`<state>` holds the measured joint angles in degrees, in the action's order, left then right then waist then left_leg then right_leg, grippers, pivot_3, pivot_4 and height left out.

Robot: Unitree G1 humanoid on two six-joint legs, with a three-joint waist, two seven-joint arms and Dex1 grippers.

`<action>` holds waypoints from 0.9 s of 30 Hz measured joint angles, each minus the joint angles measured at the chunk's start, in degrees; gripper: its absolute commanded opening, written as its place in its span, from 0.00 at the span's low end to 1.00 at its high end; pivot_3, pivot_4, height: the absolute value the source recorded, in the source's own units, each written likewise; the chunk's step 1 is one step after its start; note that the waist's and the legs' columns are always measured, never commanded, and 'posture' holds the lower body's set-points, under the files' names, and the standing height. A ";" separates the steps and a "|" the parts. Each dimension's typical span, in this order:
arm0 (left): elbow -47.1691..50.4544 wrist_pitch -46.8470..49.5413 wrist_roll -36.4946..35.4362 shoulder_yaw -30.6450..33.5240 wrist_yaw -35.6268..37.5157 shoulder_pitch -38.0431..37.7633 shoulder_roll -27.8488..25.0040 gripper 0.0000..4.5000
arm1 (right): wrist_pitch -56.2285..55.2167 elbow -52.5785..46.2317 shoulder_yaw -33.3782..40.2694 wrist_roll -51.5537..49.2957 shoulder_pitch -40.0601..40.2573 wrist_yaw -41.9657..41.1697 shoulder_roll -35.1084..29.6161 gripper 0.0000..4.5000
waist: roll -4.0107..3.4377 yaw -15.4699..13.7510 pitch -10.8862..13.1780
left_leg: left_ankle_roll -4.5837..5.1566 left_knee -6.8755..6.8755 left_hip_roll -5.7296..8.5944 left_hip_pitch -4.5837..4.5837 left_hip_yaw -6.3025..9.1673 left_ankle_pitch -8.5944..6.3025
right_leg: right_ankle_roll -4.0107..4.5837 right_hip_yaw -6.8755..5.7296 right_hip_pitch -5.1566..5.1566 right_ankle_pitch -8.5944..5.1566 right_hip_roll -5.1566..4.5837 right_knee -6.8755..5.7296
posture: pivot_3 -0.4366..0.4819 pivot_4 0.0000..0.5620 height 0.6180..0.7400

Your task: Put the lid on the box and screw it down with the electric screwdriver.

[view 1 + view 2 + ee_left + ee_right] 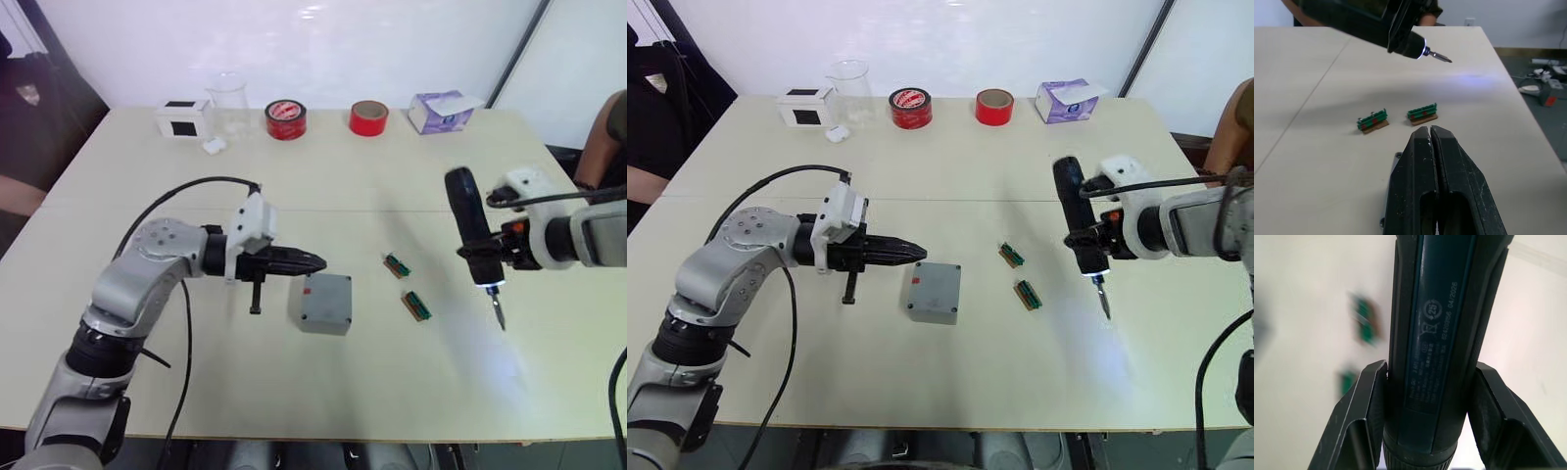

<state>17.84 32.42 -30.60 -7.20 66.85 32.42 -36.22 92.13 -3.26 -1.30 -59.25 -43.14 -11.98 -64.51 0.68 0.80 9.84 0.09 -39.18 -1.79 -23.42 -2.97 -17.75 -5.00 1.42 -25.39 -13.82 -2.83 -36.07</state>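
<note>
The electric screwdriver (1442, 333) label reads "04/2026".

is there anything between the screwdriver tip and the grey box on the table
Two small green parts lie on the table between the electric screwdriver in the right gripper and the box. They are low and flat, so passing above them looks possible.

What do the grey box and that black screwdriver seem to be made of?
The box, lid on, looks like matte moulded plastic: even grey, soft edges, no glare. The electric screwdriver looks like dark plastic with printed markings, clamped in the right gripper; its thin bit glints like metal.
</note>
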 measured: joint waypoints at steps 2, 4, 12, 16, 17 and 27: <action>0.76 0.53 -0.45 0.15 -0.35 0.00 -0.35 0.00 | 0.00 3.13 -2.05 0.12 -0.18 0.47 0.02 0.40 | 0.00 -0.03 0.00 | 0.00 0.01 -0.01 -0.01 0.01 0.00 | -0.01 0.00 -0.01 0.00 0.03 0.00 | 0.48 0.27 1.00; 1.34 1.20 -1.40 0.55 -0.73 -0.08 -0.86 0.00 | 0.00 6.64 -3.77 0.12 -0.21 1.41 0.18 0.40 | 0.00 -0.05 0.00 | 0.01 0.03 -0.02 -0.01 0.02 0.00 | -0.02 -0.01 -0.03 0.01 0.07 0.00 | 0.48 0.27 1.00; 3.66 3.66 -4.90 2.21 -2.39 -0.29 -1.79 0.00 | 0.02 15.04 -7.60 -1.60 0.03 6.77 2.04 0.40 | 0.00 -0.06 0.00 | 0.00 0.02 -0.03 0.00 0.02 0.00 | -0.03 0.00 -0.02 0.01 0.13 -0.02 | 0.48 0.27 1.00; 3.84 4.48 -5.76 2.27 -3.09 -0.29 -1.99 0.00 | 0.03 16.04 -7.75 -2.69 0.12 8.35 2.63 0.40 | 0.00 -0.07 0.00 | 0.00 0.01 -0.04 0.01 0.04 0.00 | -0.03 -0.01 -0.02 0.02 0.17 -0.03 | 0.48 0.27 1.00; 3.86 4.53 -6.03 2.27 -3.17 -0.29 -2.01 0.00 | 0.03 16.14 -7.80 -2.84 0.11 8.56 2.63 0.40 | 0.01 -0.07 0.00 | 0.00 0.01 -0.04 0.01 0.04 0.00 | -0.03 -0.01 -0.01 0.02 0.17 -0.03 | 0.48 0.27 1.00; 4.45 4.63 -6.29 2.26 -3.29 -0.33 -3.15 0.00 | 0.03 18.65 -6.97 -2.32 -0.93 9.22 4.34 0.88 | 0.03 -0.12 -0.01 | 0.00 -0.03 -0.03 0.02 0.02 0.00 | -0.04 -0.01 0.02 0.02 0.17 -0.03 | 0.48 0.27 1.00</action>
<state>22.29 37.04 -36.89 -4.94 63.56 32.09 -39.36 92.16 15.40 -8.27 -61.57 -44.07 -2.76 -60.17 0.71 0.68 9.83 0.09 -39.21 -1.82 -23.40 -2.95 -17.75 -5.04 1.41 -25.38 -13.80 -2.66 -36.10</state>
